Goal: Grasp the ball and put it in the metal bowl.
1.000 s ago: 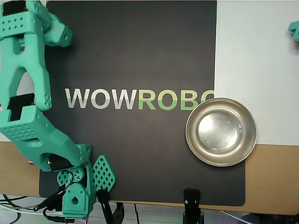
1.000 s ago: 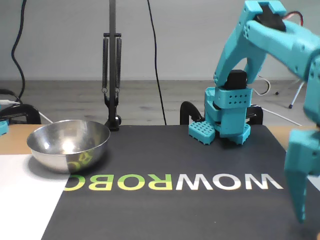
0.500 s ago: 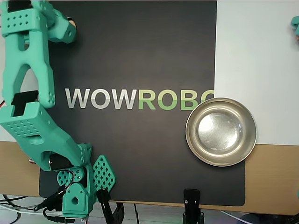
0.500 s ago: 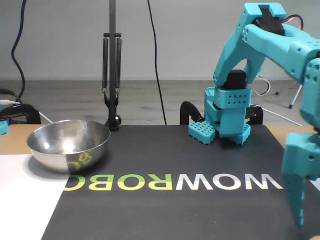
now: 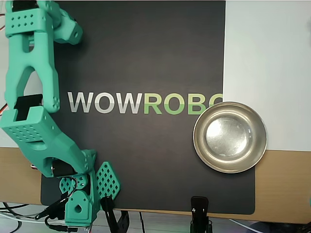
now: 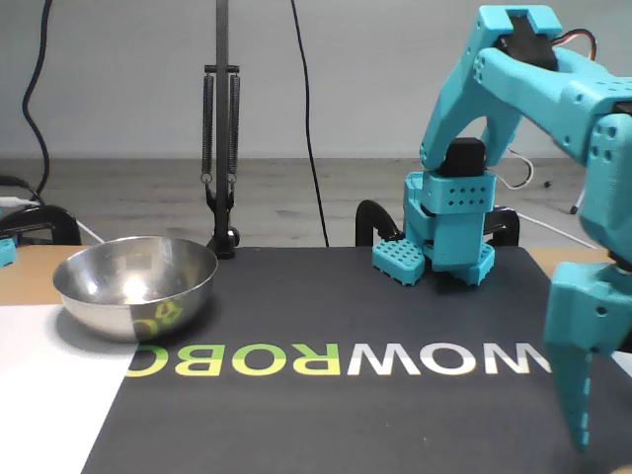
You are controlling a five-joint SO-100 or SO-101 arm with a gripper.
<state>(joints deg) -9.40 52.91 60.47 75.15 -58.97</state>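
Overhead view: metal bowl (image 5: 230, 137) at the right edge of the mat (image 5: 146, 58), overlapping the lettering's (image 5: 141, 103) end. Arm (image 5: 31, 97) along the mat's left side, base (image 5: 80, 201) at lower left. Clamp (image 5: 199, 213) below the mat.

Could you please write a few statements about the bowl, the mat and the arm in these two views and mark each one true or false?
1. The metal bowl is empty. True.
2. In the overhead view, the bowl covers the end of the lettering on the black mat. True.
3. The bowl lies upside down. False: it sits upright, its hollow facing up.
4. The gripper hangs directly over the bowl. False: in the fixed view it points down at the right edge, far across the mat from the bowl at the left.
5. The ball rests in the middle of the mat. False: no ball can be made out there in either view.
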